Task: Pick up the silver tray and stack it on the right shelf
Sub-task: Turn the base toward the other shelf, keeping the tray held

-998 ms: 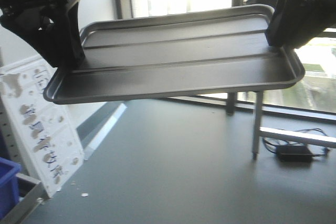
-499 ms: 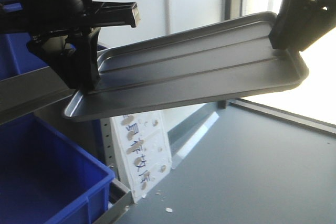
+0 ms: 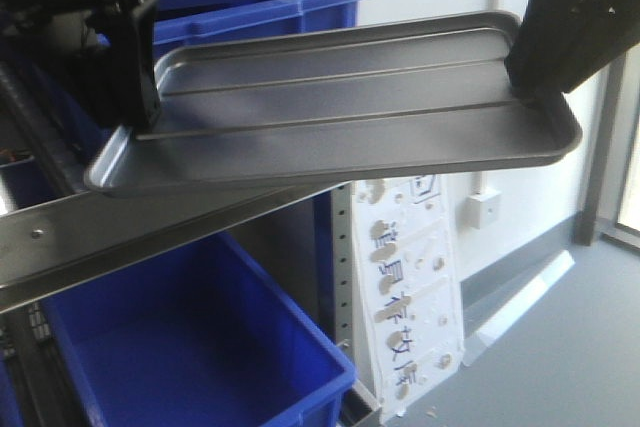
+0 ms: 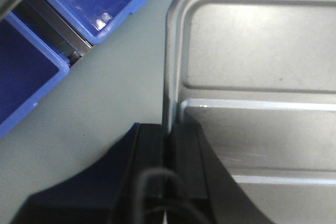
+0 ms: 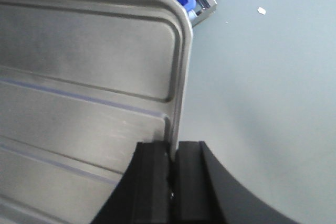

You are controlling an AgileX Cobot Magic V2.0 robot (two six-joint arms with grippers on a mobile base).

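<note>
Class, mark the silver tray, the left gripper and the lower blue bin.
silver tray [image 3: 330, 97]: front view, floor between its ribs.
left gripper [image 4: 169, 136]: left wrist view, fingertips at the clamped rim.
lower blue bin [image 3: 190, 357]: front view, bare inner floor.

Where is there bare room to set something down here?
Bare: the floor of the silver tray between left gripper and right gripper; the blue bin under the steel rail; grey floor right of the white board. Crowded: left, rail and bins near the tray.

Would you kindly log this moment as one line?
silver tray: held aloft; left gripper: shut on rim; right gripper: shut on rim
</note>
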